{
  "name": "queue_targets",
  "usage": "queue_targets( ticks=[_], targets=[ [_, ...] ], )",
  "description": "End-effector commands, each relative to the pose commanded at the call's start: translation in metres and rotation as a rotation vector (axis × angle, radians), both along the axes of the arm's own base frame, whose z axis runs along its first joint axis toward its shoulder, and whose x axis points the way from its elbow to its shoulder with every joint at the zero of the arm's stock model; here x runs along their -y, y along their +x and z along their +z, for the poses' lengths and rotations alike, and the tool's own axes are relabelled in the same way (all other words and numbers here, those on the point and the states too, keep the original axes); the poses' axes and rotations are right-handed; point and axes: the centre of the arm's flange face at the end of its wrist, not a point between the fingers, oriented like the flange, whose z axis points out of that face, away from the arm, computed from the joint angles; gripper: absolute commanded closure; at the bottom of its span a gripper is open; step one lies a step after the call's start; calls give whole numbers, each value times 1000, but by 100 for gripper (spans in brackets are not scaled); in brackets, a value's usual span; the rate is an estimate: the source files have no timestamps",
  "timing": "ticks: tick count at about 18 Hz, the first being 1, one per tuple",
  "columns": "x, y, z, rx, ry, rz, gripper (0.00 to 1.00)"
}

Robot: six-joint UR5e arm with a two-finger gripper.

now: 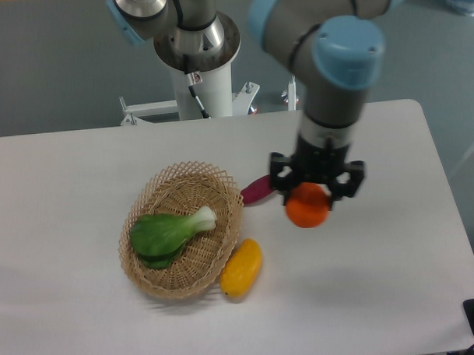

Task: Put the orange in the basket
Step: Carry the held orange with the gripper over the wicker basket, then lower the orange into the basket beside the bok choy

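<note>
Orange (307,209) fruit hangs pinched in the gripper (314,192), carried above the table (70,308) so it can clear the basket (182,230) rim at nine o'clock.

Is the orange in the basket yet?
No, the orange hangs clamped in the gripper above the table, right of the basket, which holds only a leafy green.

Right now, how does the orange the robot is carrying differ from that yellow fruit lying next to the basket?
The orange is round and deep orange; the yellow fruit is elongated and yellow. The orange is held up in the gripper, its jaws shut on it, while the yellow fruit lies on the table against the basket rim. Both are smooth-skinned and outside the basket.
</note>
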Motion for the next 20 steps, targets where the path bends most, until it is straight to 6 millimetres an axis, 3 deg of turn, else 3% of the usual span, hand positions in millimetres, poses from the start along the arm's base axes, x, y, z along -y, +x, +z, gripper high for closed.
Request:
queue_targets(
  ticks=[5,7,12,20],
  targets=[
    [-58,68,-24,7,-2,126,41],
    [-86,94,-57,-3,17,105,41],
    [-102,115,-104,1,16,58,41],
    [-113,121,-164,45,-61,39,41]
  ],
)
